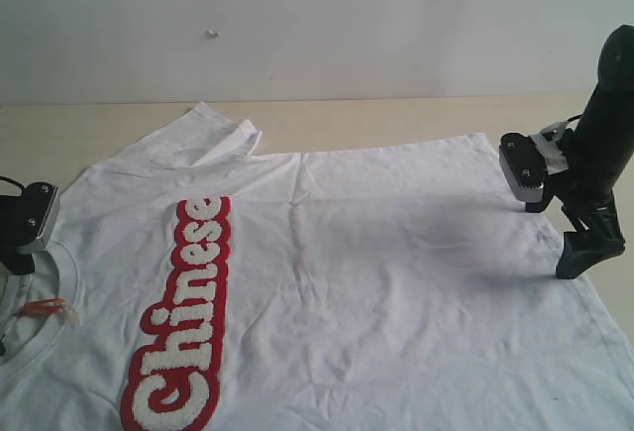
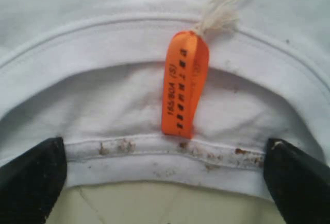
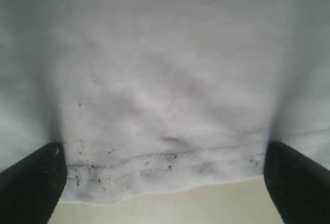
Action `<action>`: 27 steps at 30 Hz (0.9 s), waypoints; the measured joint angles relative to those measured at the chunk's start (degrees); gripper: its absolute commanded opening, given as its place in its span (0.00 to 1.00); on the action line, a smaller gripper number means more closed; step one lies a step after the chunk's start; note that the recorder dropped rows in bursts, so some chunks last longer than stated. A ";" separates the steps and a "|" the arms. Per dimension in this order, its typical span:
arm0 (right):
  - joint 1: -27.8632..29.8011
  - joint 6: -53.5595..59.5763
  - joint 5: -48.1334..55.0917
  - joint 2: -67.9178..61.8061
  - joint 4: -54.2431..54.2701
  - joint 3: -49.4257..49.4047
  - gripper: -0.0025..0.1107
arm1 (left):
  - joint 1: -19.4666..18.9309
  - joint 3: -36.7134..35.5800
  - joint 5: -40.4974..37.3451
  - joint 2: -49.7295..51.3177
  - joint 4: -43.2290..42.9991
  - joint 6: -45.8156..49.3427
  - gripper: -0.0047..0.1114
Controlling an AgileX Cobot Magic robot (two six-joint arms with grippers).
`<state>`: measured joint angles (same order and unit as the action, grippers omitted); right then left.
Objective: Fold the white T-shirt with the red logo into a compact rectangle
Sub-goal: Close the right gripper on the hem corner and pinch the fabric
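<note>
The white T-shirt (image 1: 396, 282) lies flat on the table, collar to the left and hem to the right. The red logo (image 1: 183, 317) runs along its chest, reading "Chinese". My left gripper (image 1: 22, 243) stands open at the ribbed collar (image 2: 154, 157), one finger on either side of it, just below the orange neck tag (image 2: 185, 85). My right gripper (image 1: 563, 228) is open over the hem (image 3: 165, 167), whose stitched edge lies between the two spread fingers (image 3: 31, 183). Neither gripper holds cloth.
The beige table (image 1: 396, 114) shows beyond the shirt's far edge and under both grippers. The far sleeve (image 1: 223, 134) is folded and rumpled at the back left. A pale wall (image 1: 317, 15) closes off the back.
</note>
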<state>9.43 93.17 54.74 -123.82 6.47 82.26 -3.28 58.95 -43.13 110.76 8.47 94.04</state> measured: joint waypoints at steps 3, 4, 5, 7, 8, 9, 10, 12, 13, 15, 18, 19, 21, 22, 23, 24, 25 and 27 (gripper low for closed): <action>0.00 0.00 -0.40 -0.23 0.00 0.00 0.95 | 0.00 0.00 0.00 0.00 0.00 0.00 0.94; 0.00 0.00 -0.40 -0.23 0.00 0.00 0.95 | 0.00 0.00 0.00 0.00 0.00 0.00 0.94; 0.00 0.00 -0.40 -0.23 0.00 0.00 0.95 | 0.00 0.00 0.00 0.00 0.00 0.00 0.94; 0.00 0.00 -0.40 -0.23 0.00 0.00 0.95 | 0.00 0.00 0.00 0.00 0.00 0.00 0.94; 0.00 0.00 -0.40 -0.23 0.00 0.00 0.95 | 0.00 0.00 0.00 0.00 0.00 0.00 0.94; 0.00 0.00 -0.40 -0.23 0.00 0.00 0.95 | 0.00 0.00 0.00 0.00 0.00 0.00 0.94; 0.00 0.00 -0.40 -0.23 0.00 0.00 0.95 | 0.00 0.00 0.00 0.00 0.00 0.00 0.94; 0.00 0.09 0.04 -0.26 0.00 0.00 0.95 | 0.00 0.00 0.00 0.00 0.00 0.00 0.94; 0.00 0.09 0.04 -0.36 0.00 0.00 0.95 | 0.00 0.00 0.00 0.00 0.00 0.00 0.94; 0.00 0.09 0.32 -0.36 0.00 0.16 0.95 | 0.00 0.00 0.00 0.00 0.00 0.00 0.94; 0.00 0.09 0.31 -0.36 0.00 0.16 0.95 | 0.00 0.00 0.00 0.00 0.00 0.00 0.94; 0.00 0.09 0.31 -0.36 0.00 0.16 0.95 | 0.00 0.00 0.00 0.00 0.00 0.00 0.94; 0.00 0.09 0.34 -0.36 0.00 0.16 0.95 | 0.00 0.00 0.00 0.00 0.00 0.00 0.94; 0.00 0.09 0.34 -0.36 0.00 0.16 0.95 | 0.00 0.00 0.00 0.00 0.00 0.00 0.94; 0.00 0.09 0.34 -0.36 0.00 0.16 0.95 | 0.00 0.00 0.00 0.00 0.00 0.00 0.94; 0.00 -0.01 0.34 -0.36 0.00 0.16 0.95 | 0.00 0.00 0.00 0.00 0.00 0.00 0.94; 0.00 -0.45 0.34 -0.36 0.00 0.16 0.95 | 0.00 0.00 0.00 0.00 0.00 0.00 0.94; 0.00 -1.81 0.34 -0.36 0.13 0.16 0.95 | 0.00 0.00 0.00 0.00 0.00 0.00 0.94</action>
<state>9.43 91.36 55.08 -124.18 6.60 82.42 -3.28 58.95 -43.13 110.76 8.47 94.04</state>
